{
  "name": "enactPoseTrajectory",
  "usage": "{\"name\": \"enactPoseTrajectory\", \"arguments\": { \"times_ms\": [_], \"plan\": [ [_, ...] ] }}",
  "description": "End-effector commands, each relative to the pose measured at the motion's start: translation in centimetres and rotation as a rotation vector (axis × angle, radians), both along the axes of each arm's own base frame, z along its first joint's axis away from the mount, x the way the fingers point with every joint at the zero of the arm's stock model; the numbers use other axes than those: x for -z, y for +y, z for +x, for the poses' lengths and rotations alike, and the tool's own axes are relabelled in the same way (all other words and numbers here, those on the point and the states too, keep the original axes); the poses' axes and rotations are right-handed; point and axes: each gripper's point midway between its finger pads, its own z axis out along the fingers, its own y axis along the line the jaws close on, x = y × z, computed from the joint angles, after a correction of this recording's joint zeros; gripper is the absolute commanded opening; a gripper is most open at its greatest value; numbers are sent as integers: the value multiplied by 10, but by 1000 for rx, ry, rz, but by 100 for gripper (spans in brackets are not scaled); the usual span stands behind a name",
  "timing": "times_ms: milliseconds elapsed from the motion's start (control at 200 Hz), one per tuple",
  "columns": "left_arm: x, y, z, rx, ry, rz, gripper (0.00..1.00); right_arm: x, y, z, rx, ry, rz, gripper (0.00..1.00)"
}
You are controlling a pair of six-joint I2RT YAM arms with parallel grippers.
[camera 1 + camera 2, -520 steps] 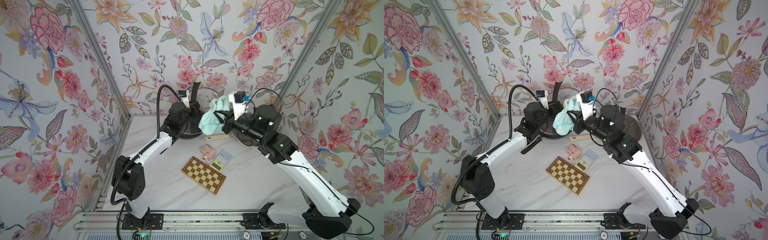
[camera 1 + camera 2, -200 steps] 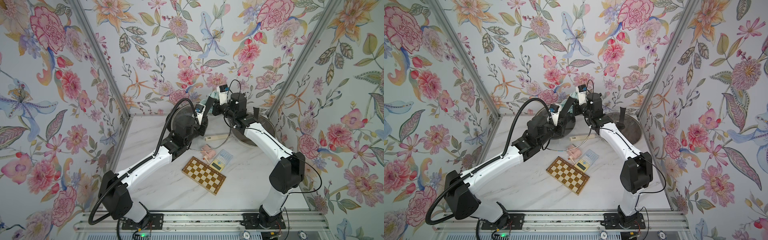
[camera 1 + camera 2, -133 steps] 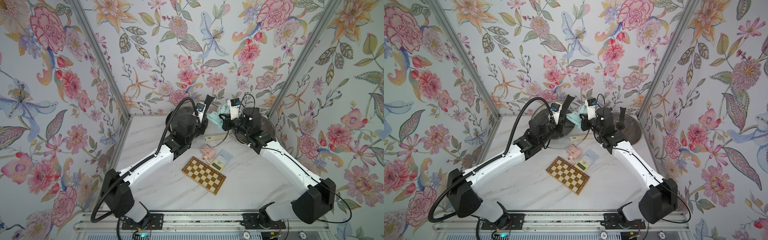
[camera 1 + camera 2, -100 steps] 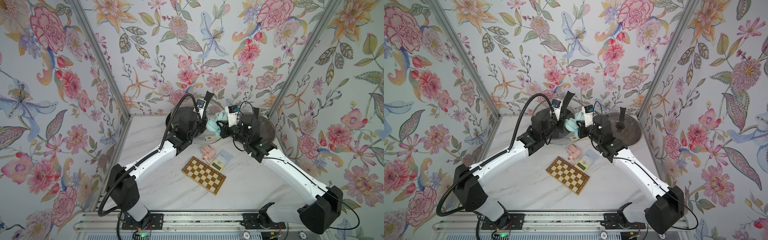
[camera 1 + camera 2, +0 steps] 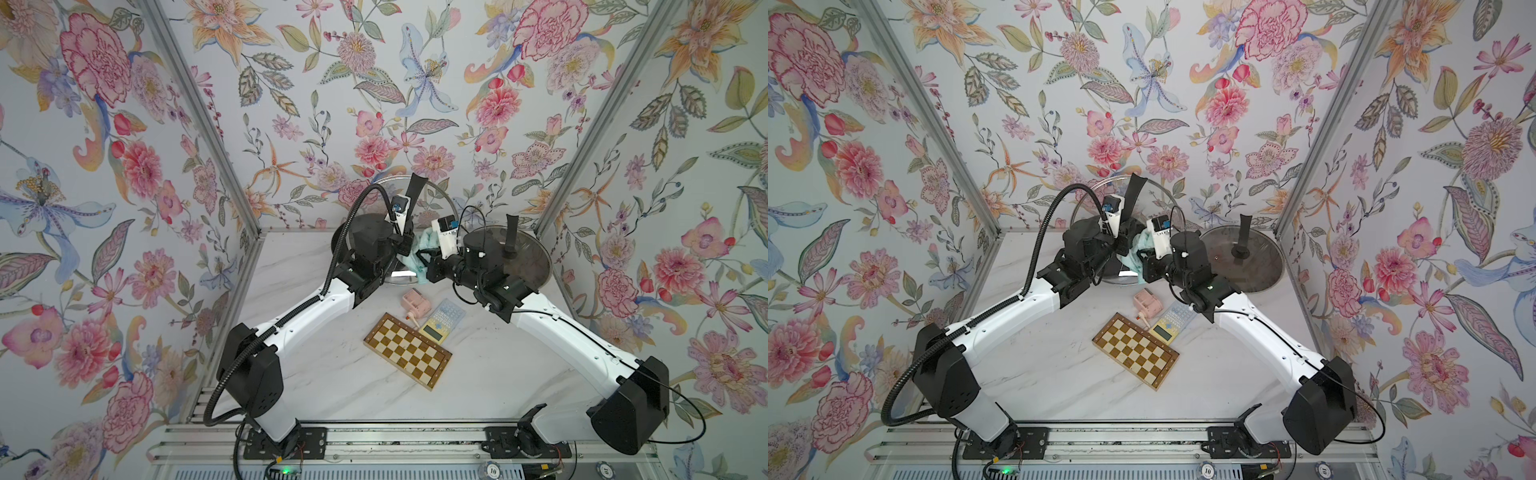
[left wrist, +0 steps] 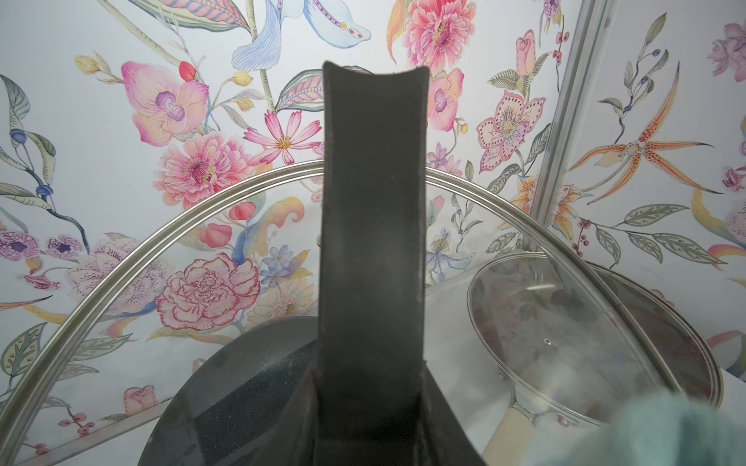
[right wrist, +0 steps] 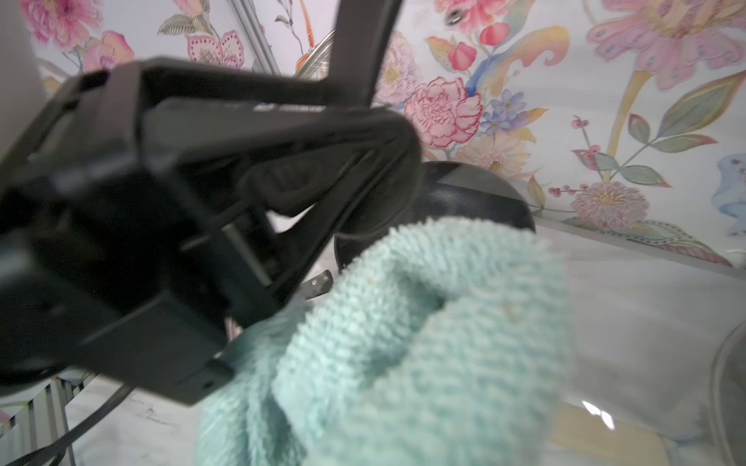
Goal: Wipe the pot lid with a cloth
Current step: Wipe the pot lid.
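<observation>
The pot lid [image 5: 441, 203], glass with a steel rim, stands tilted on edge near the back wall in both top views [image 5: 1156, 195]. My left gripper [image 5: 405, 243] is shut on its tall black handle [image 6: 373, 242], which fills the middle of the left wrist view. The cloth [image 5: 424, 246], pale mint and fluffy, is bunched against the lid's lower face. My right gripper [image 5: 430, 262] is shut on it. In the right wrist view the cloth [image 7: 424, 343] hides that gripper's fingers, and the left gripper's black body sits just beside it.
A second glass lid [image 5: 525, 259] with a black handle rests on a dark pan at the back right. A checkered board [image 5: 407, 351], a calculator [image 5: 442, 320] and a pink object [image 5: 417, 303] lie mid-table. A black pan [image 6: 242, 383] sits behind the held lid.
My right arm has swung forward and carried the cloth down from the lid's top edge to its lower face. The left arm has shifted the lid slightly toward the front right.
</observation>
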Motion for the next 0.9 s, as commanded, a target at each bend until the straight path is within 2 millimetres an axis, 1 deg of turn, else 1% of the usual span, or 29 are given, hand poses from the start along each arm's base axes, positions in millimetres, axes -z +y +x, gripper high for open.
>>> {"name": "enactPoseTrajectory", "arguments": {
  "times_ms": [0, 20, 65, 125, 210, 345, 415, 490, 530, 565, 605, 665, 746, 776, 786, 846, 866, 876, 896],
  "plan": [
    [-136, 20, -54, 95, -303, -249, 0, 26, -55, 40, 140, 50, -55, 0],
    [-135, 19, -55, 104, -302, -245, 0, 25, -59, 46, 147, 45, -53, 0],
    [-134, 16, -57, 123, -296, -241, 0, 21, -61, 57, 152, 31, -43, 0],
    [-132, 14, -59, 137, -289, -236, 0, 11, -58, 69, 136, -4, -13, 0],
    [-132, 13, -61, 141, -288, -231, 0, -6, -47, 82, 113, -60, 55, 0],
    [-134, 10, -63, 151, -292, -224, 0, -23, -25, 100, 66, -105, 137, 0],
    [-134, 7, -63, 159, -292, -220, 0, -29, -11, 107, 37, -119, 146, 0],
    [-134, 6, -61, 156, -293, -211, 0, -31, -5, 109, 19, -121, 129, 0],
    [-135, 6, -60, 149, -295, -206, 0, -31, -5, 108, 20, -119, 111, 0],
    [-134, 7, -59, 142, -299, -205, 0, -29, -10, 106, 33, -114, 94, 0],
    [-134, 8, -58, 132, -305, -204, 0, -27, -18, 102, 54, -104, 78, 0],
    [-134, 8, -56, 131, -313, -198, 0, -19, -33, 93, 85, -89, 62, 0],
    [-134, 2, -53, 150, -321, -186, 0, -13, -55, 78, 125, -66, 52, 0],
    [-134, -1, -51, 158, -325, -182, 0, -11, -62, 69, 133, -54, 45, 0],
    [-133, -2, -51, 161, -325, -181, 0, -9, -63, 67, 134, -48, 41, 0],
    [-135, -8, -48, 185, -333, -178, 0, -10, -69, 52, 133, -38, 32, 0],
    [-141, -8, -50, 192, -343, -183, 0, -9, -69, 47, 126, -32, 32, 0],
    [-130, -14, -43, 197, -325, -170, 0, -8, -69, 44, 125, -27, 31, 0],
    [-128, -19, -39, 206, -321, -166, 0, -8, -69, 39, 117, -21, 32, 0]
  ]
}}
